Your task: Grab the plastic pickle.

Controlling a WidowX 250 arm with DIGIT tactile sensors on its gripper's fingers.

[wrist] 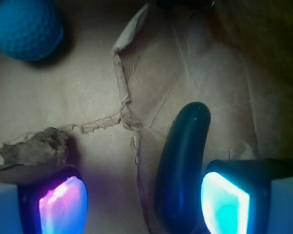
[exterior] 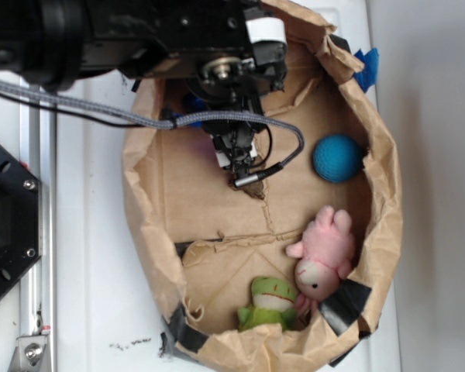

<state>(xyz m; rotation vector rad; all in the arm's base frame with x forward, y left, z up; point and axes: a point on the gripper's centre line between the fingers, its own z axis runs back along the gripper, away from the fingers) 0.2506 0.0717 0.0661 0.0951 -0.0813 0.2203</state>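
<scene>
The plastic pickle [wrist: 181, 165] is dark green, glossy and slightly curved, and lies on the brown paper floor in the wrist view. It runs from mid-frame down between my fingers, close against the cyan-lit right pad [wrist: 224, 201]. A wide gap of bare paper separates it from the purple-lit left pad [wrist: 62, 205]. My gripper [wrist: 144, 202] is open around it. In the exterior view the gripper [exterior: 239, 161] reaches down into the paper-lined bin, and the arm hides the pickle there.
A blue dimpled ball [exterior: 337, 158] [wrist: 25, 28] rests near the bin's right wall. A brown lumpy piece [wrist: 39, 146] lies just beyond the left finger. A pink plush [exterior: 324, 252] and a green frog [exterior: 270, 304] sit at the near end. Crumpled paper walls [exterior: 384, 194] ring everything.
</scene>
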